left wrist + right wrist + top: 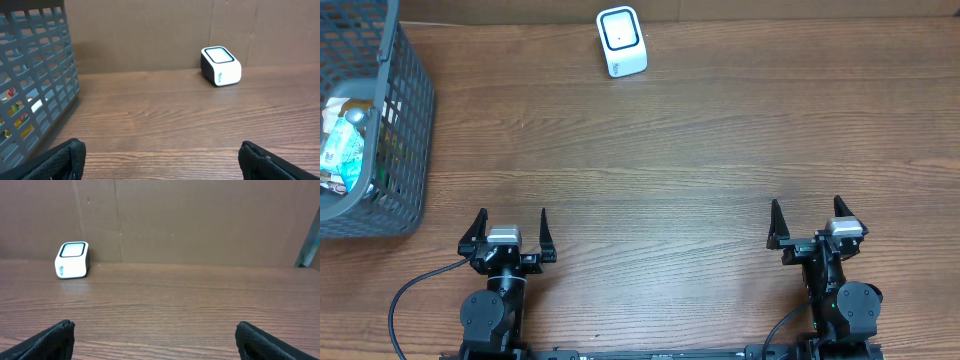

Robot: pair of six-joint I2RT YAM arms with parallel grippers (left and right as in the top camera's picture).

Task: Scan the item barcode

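A small white barcode scanner [621, 41] with a dark-framed window stands at the far middle of the wooden table; it also shows as the scanner [220, 66] in the left wrist view and the scanner [73, 260] in the right wrist view. Packaged items [344, 140] lie in the grey plastic basket [408, 130] at the left; no barcode can be made out. My left gripper [513, 222] rests open near the front edge, right of the basket. My right gripper [806, 212] is open at the front right. Both hold nothing.
The grey basket wall [35, 90] fills the left of the left wrist view. A brown cardboard wall [200, 220] backs the table. Bare wood lies between both grippers and the scanner.
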